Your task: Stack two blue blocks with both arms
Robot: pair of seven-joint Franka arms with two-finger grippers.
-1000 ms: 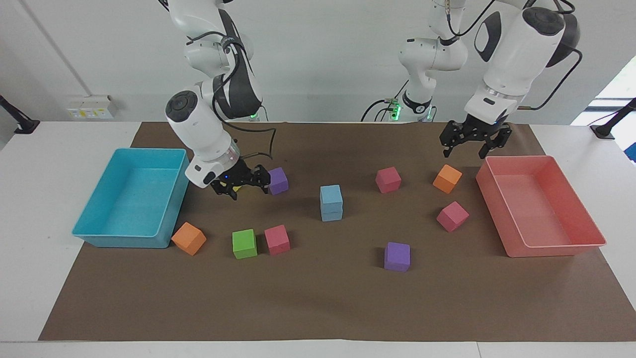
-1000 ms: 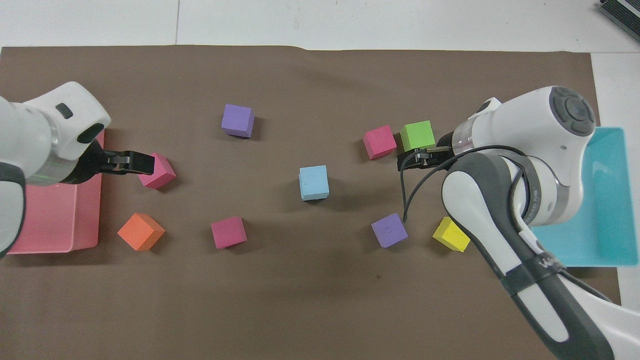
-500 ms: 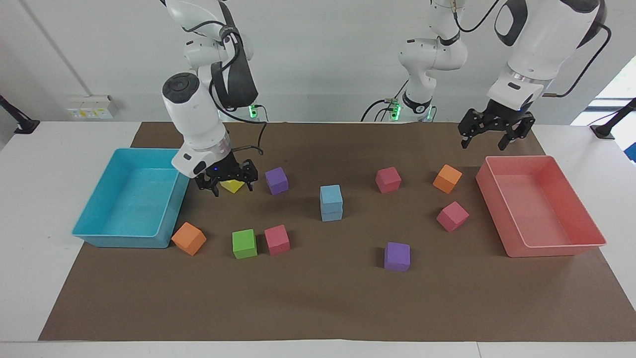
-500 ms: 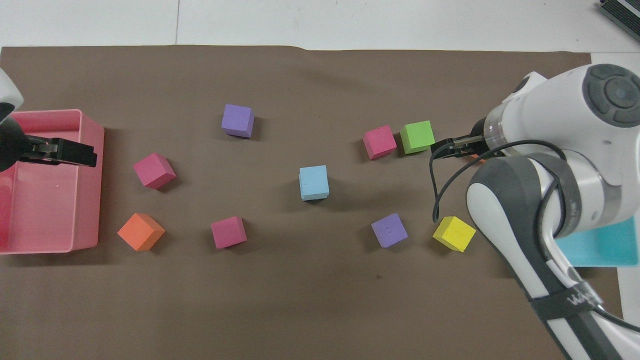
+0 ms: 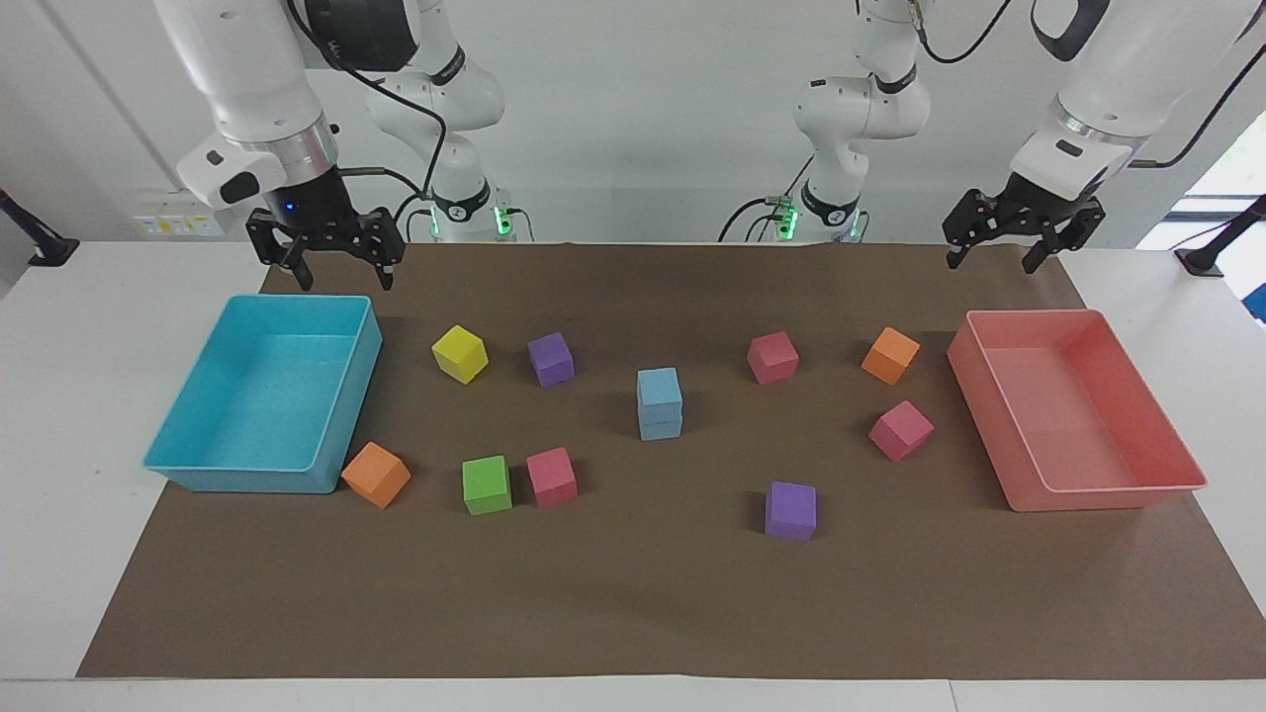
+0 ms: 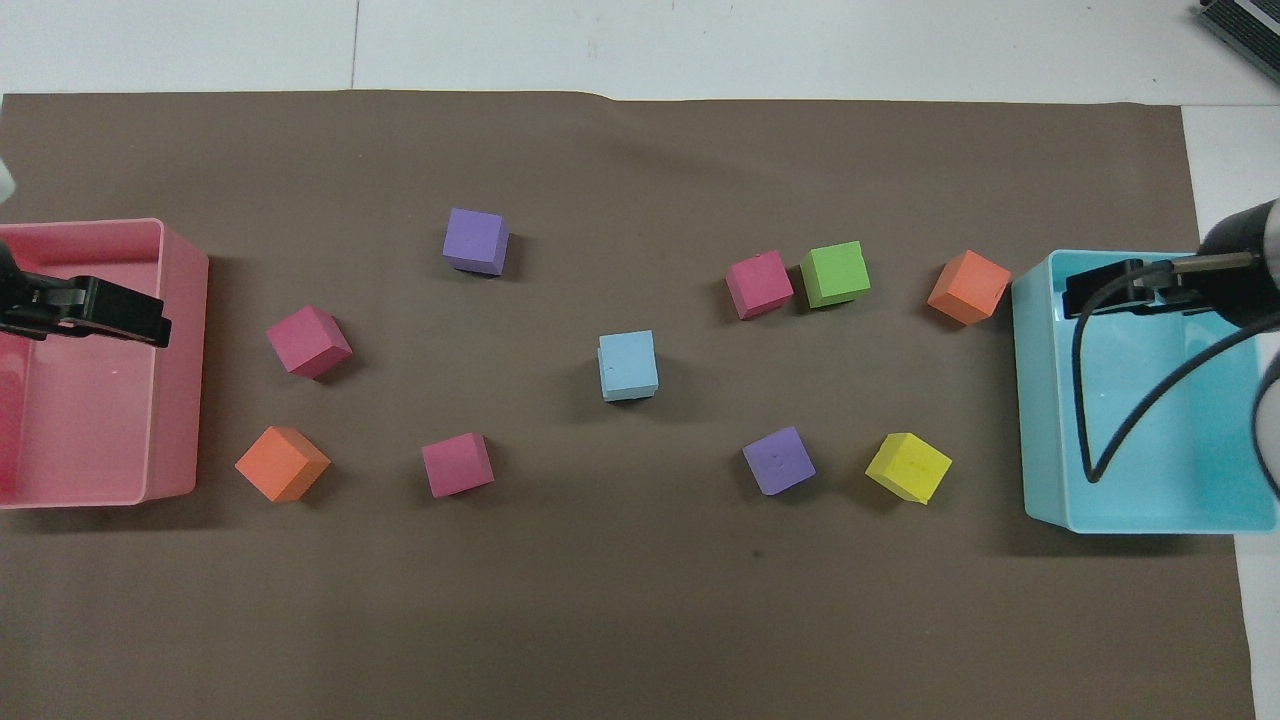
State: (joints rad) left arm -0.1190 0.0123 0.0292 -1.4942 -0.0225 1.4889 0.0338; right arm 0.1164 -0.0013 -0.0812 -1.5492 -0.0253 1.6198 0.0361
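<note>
The two blue blocks stand stacked in the middle of the brown mat, the upper block (image 5: pixel 659 385) squarely on the lower block (image 5: pixel 660 424). In the overhead view only the top of the stack (image 6: pixel 628 364) shows. My right gripper (image 5: pixel 341 270) is open and empty, raised over the cyan tray; it also shows in the overhead view (image 6: pixel 1075 298). My left gripper (image 5: pixel 994 255) is open and empty, raised over the pink tray; it also shows in the overhead view (image 6: pixel 150 322). Neither gripper touches a block.
A cyan tray (image 5: pixel 341 415) lies at the right arm's end and a pink tray (image 5: pixel 989 396) at the left arm's end. Around the stack lie a yellow cube (image 5: pixel 460 353), two purple cubes (image 5: pixel 550 358) (image 5: pixel 790 510), a green cube (image 5: pixel 487 485), two orange cubes (image 5: pixel 376 475) (image 5: pixel 890 355) and three pink cubes.
The right gripper has left the green cube's side, risen and moved over the cyan tray. The left gripper has risen and drawn back over the pink tray. The blocks have not moved.
</note>
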